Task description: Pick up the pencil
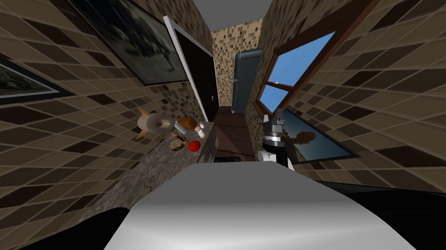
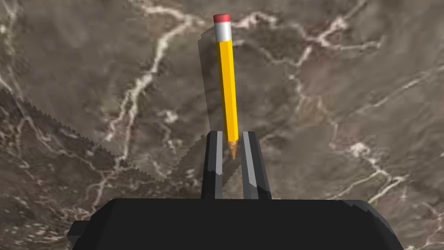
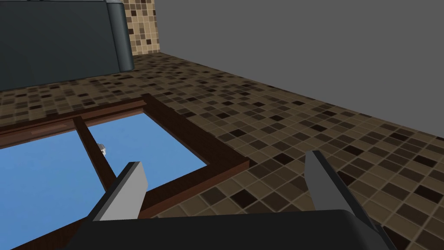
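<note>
— "Left claw (image 2: pixel 231 136) is pinched tight on the yellow pencil (image 2: pixel 227 82), right at its sharpened end, over the marble counter (image 2: pixel 347 108)."

— "Lift slow and straight, I'd say (so low a grip may let it swing). Right claw (image 3: pixel 224 161), up by the window, gapes empty."

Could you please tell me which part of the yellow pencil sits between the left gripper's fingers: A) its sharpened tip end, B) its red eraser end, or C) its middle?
A: in the left wrist view, the yellow wooden pencil has its sharpened tip between the close-set fingers of the left gripper, while its red eraser points away over the brown veined stone-like surface.
</note>
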{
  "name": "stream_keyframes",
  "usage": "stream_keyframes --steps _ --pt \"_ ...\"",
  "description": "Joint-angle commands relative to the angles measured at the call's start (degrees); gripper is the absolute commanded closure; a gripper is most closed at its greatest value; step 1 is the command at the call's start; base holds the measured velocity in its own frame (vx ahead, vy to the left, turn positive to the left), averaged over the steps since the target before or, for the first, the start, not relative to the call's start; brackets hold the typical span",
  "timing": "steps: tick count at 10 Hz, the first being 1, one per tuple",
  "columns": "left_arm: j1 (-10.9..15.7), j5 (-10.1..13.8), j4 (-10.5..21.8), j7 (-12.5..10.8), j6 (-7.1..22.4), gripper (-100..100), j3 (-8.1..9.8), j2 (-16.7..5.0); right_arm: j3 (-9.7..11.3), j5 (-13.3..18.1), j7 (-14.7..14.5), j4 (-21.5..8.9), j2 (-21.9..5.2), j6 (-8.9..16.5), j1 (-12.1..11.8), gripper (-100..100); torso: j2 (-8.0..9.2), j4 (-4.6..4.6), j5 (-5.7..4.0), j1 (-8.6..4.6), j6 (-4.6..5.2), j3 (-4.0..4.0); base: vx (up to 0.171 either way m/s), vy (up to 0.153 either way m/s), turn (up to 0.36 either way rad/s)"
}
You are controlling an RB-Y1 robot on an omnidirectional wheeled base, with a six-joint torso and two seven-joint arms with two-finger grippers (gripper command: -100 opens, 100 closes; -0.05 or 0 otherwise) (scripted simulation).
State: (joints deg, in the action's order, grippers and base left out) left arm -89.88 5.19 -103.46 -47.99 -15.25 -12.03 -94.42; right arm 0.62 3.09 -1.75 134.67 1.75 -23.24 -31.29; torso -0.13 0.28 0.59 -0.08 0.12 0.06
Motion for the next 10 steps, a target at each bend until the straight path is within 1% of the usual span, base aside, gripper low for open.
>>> stream_keyframes --steps 1,9,10 --pt "-1.1 0.1 1.0 0.4 -1.8 100 0.86 0.5 0.0 0.0 0.0 0.0 0.0 0.0 0.0 0 0.00 0.00 0.00 0.00 0.00 0.00 0.004 -0.003 0.017" --pt "-9.9 1.3 6.5 2.9 -9.4 100 6.92 2.0 0.0 0.0 0.0 0.0 0.0 0.0 0.0 0 -0.11 -0.03 -0.04 -0.13 0.05 -0.06 0.025 -0.027 -0.021" --pt "-8.8 1.1 6.2 2.6 -8.7 100 6.08 1.9 0.0 0.0 0.0 0.0 0.0 0.0 0.0 0 -0.11 -0.02 -0.04 -0.16 0.06 -0.07 0.012 -0.015 -0.001"
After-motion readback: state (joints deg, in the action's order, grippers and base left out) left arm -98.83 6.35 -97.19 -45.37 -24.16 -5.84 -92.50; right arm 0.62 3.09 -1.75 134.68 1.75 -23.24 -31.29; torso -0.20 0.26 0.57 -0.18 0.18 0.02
